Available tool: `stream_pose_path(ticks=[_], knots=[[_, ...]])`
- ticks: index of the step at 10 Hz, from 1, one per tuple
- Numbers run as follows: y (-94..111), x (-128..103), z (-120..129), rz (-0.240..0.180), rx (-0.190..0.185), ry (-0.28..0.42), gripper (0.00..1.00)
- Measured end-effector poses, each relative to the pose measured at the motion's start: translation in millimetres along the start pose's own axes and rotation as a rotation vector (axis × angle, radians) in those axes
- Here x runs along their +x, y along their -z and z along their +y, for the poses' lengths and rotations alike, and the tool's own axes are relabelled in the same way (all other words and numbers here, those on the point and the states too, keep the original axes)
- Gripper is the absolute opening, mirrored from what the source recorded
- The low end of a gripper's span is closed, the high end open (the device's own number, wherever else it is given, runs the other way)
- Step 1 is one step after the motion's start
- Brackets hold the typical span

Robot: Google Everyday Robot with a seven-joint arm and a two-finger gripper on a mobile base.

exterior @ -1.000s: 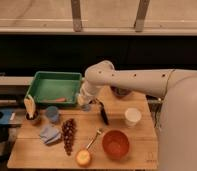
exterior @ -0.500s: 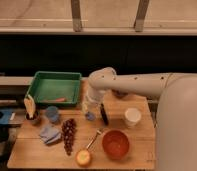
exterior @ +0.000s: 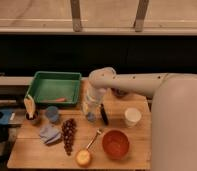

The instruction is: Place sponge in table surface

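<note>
Camera view of a light wooden table surface (exterior: 137, 152) with the robot's white arm (exterior: 137, 84) reaching in from the right. The gripper (exterior: 90, 115) hangs at the end of the arm's downturned wrist, just to the right of the green rectangular plastic tray (exterior: 54, 86), low over the middle of the table; whether it grips anything cannot be told. A small pale blue object at the gripper's tip may be the sponge, but it cannot be identified with certainty.

Objects on the table, left to right:
- Dark small cup holding a pale banana-like item (exterior: 30, 110), at the left edge, in front of the tray.
- Blue small cup (exterior: 52, 114), just right of the dark cup.
- Crumpled light blue cloth (exterior: 50, 134), in front of the blue cup.
- Bunch of dark purple grapes (exterior: 68, 135), touching or just beside the cloth.
- Yellow-orange round fruit (exterior: 83, 157), near the front edge.
- Metal utensil (exterior: 94, 138), lying diagonally between the fruit and the gripper.
- Black slim object (exterior: 104, 114), just right of the gripper.
- Orange-red round bowl (exterior: 115, 144), at front centre-right.
- White paper cup (exterior: 132, 116), upright, behind the bowl.

An orange slim item (exterior: 58, 99) lies inside the tray.
</note>
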State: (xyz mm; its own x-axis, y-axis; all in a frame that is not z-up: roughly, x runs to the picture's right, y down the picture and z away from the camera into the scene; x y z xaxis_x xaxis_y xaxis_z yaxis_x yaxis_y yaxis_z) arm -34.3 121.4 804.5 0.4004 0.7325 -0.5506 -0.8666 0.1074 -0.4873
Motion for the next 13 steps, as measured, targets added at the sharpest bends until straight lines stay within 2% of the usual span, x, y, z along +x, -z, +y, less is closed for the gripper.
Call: stream_pose_path(ticks=[4, 9, 10, 12, 13], knots=[[16, -15, 15, -0.041, 0.006, 0.052, 0.70], [18, -21, 20, -0.059, -0.005, 0.073, 0.70], [25, -25, 18, -0.092, 0.002, 0.068, 0.70], [59, -42, 6, -0.197, 0.028, 0.044, 0.70], [71, -47, 3, -0.230, 0.036, 0.036, 0.70]])
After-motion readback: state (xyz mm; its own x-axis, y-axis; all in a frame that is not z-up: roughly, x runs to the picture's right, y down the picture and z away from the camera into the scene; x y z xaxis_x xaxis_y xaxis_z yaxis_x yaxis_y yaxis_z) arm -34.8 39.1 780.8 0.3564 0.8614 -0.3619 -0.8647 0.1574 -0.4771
